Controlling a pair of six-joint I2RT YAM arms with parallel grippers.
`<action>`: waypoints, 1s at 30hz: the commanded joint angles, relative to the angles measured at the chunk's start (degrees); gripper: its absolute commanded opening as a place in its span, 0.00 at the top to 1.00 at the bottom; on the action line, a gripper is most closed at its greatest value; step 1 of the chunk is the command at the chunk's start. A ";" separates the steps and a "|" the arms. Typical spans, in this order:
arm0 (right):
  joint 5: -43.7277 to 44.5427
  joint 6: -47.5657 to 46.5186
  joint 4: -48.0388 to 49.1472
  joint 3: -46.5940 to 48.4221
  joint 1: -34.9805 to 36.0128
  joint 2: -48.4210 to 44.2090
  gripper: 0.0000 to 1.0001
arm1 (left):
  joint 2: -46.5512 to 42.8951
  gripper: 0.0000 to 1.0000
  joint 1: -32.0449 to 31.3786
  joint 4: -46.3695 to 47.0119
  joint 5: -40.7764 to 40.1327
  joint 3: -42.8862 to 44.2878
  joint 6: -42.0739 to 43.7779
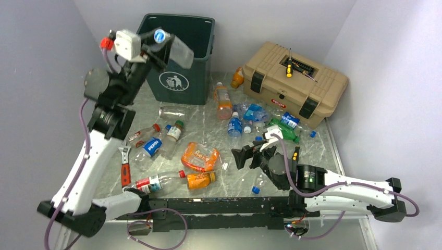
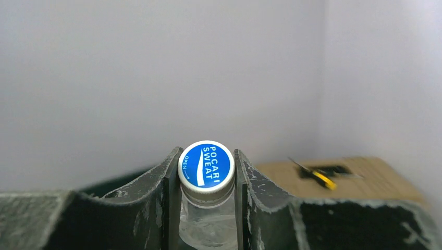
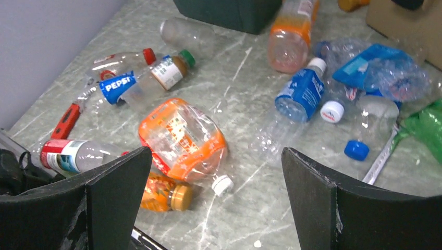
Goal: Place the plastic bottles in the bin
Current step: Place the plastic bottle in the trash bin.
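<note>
The left tool (image 1: 155, 40) grips the neck of a clear blue-capped bottle (image 1: 180, 51), held high at the near-left corner of the bin (image 1: 200, 70). The bottle's long axis runs cap at 10 o'clock, base at 4 o'clock, across the near rim; the opening lies toward 1 o'clock. The right tool (image 1: 249, 155), jaws wide and empty, sits low over the worktop (image 1: 229, 179).

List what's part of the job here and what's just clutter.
Job:
- green bin
- Pocari Sweat bottle, held in the left gripper
- Pepsi bottle
- crushed orange bottle
- blue-label bottle

Clutter:
- tan toolbox
- yellow-handled screwdriver
- red-handled wrench
</note>
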 commanded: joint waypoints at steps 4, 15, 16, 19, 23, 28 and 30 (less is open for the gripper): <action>2.89 6.86 -4.44 -3.79 0.18 -5.80 0.00 | 19.74 1.00 6.18 -2.38 -13.50 23.71 10.62; 0.43 7.09 -8.52 -4.71 0.18 -6.58 0.00 | 35.51 1.00 19.32 -12.28 -6.74 35.91 -6.54; 0.14 6.84 -8.14 -5.14 0.18 -7.10 0.00 | 36.08 1.00 19.45 -12.78 -6.51 35.84 -6.60; -0.25 6.61 -7.21 -6.04 0.18 -7.93 0.00 | 37.23 1.00 20.06 -13.00 -7.14 33.75 -6.93; 0.01 6.52 -6.98 -6.74 0.17 -8.09 0.00 | 38.74 1.00 20.88 -14.87 -6.09 31.28 -8.87; 0.82 6.58 -8.28 -5.87 0.18 -7.29 0.00 | 39.93 1.00 20.89 -16.61 -5.30 28.05 -10.13; 1.11 6.89 -9.00 -5.79 0.18 -7.11 0.00 | 39.74 1.00 20.89 -16.18 -5.13 26.34 -9.97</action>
